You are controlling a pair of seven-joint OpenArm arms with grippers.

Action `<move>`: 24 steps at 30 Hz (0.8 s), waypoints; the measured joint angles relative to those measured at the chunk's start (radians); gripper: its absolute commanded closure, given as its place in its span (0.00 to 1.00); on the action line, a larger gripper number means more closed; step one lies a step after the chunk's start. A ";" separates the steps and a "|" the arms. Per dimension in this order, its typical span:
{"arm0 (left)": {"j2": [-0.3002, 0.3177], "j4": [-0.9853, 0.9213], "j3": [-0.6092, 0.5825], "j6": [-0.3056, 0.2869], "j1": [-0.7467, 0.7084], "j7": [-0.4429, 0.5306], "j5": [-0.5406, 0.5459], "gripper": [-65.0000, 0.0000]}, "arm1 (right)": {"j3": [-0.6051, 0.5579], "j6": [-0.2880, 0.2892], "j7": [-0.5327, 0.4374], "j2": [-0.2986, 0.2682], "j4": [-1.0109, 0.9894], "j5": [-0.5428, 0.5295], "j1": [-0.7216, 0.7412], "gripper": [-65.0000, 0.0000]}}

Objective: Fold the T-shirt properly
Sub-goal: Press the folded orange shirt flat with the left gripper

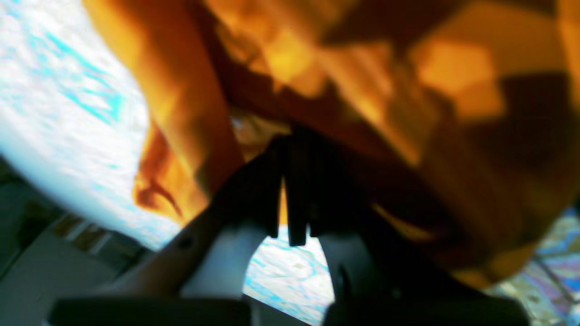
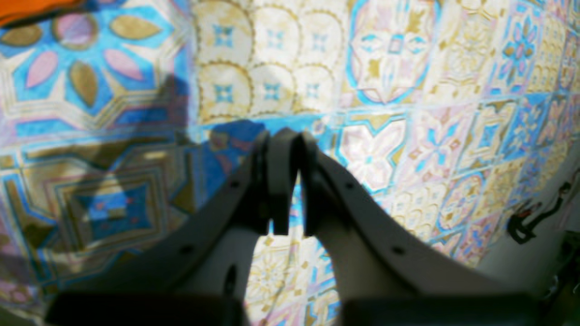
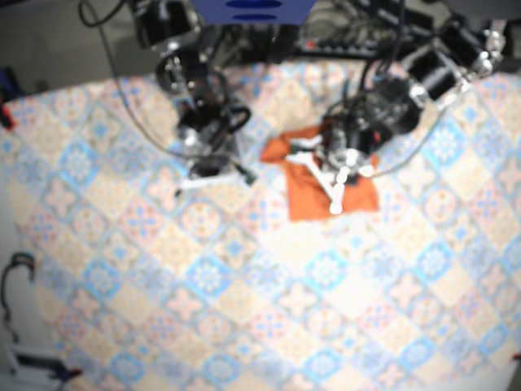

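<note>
Now the left tool (image 1: 285, 147) pinches the orange T-shirt (image 1: 344, 68) — the right tool (image 2: 284, 141), nearly closed, holds nothing.

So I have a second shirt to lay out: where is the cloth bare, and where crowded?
Bare: the wide tablecloth stretch below the T-shirt and both arms, plus the strip outside the right arm. Crowded: top middle, where the left tool grips the T-shirt.
</note>
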State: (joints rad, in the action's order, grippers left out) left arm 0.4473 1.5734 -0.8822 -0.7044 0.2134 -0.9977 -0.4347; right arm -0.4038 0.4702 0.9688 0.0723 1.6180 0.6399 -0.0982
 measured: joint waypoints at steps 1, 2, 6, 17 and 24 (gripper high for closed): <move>-0.008 0.000 0.000 0.000 0.000 0.010 -0.019 1.00 | 0.000 0.000 0.000 0.000 0.000 0.000 -0.002 0.94; -0.016 0.000 0.000 0.001 0.000 0.019 -0.035 1.00 | 0.000 0.000 0.000 0.000 0.000 0.000 -0.005 0.94; -0.032 0.000 0.000 -0.003 0.000 0.048 -0.116 1.00 | 0.000 0.000 0.000 0.000 0.000 0.000 -0.006 0.94; -0.042 -0.014 -0.095 0.148 -0.006 0.142 -0.302 1.00 | 0.000 0.000 0.000 0.000 0.000 0.000 -0.005 0.94; -0.042 -0.014 -0.138 0.336 -0.006 0.142 -0.385 1.00 | 0.000 0.000 0.000 0.000 0.000 0.000 -0.005 0.94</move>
State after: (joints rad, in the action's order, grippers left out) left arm 0.4049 1.5593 -1.0199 -0.3679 0.2070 -0.8558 -0.8200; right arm -0.4038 0.4702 0.9688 0.0723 1.6180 0.6399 -0.1032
